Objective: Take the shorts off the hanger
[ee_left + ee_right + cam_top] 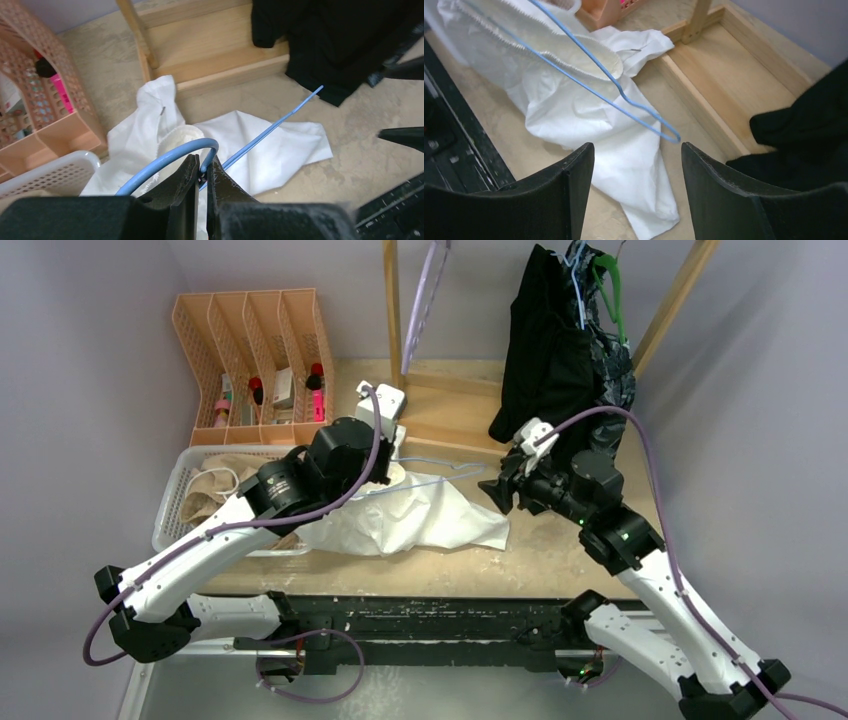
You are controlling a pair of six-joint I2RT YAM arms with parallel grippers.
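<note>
Nearest you, your left gripper (202, 168) is pinching the hook of the blue hanger (270, 131), its fingers pressed together on the wire just above the heap of cloth. The white shorts (282, 145) are lying crumpled on the table (560, 550), in the middle between your two arms, just in front of the wooden rack (450, 410). In your right wrist view, the hanger's wire is running across their ribbed waistband, and one shoulder end is sticking out past the cloth to the right. You cannot tell whether the wire is passing inside the waist or only lying over it.

Your right gripper (636, 150) is hovering to the right of the white shorts with its fingers spread wide, holding nothing and touching nothing.

The black shorts (545, 340) are hanging on the far right of the rack, with the dark blue patterned shorts (615, 370) just beside them under a green hanger (612, 300). The tan shorts (205, 495) are lying in the white basket (172, 510) at the left, partly hidden by your left arm. An orange organizer (250, 330) is standing behind that basket, at the far left.
</note>
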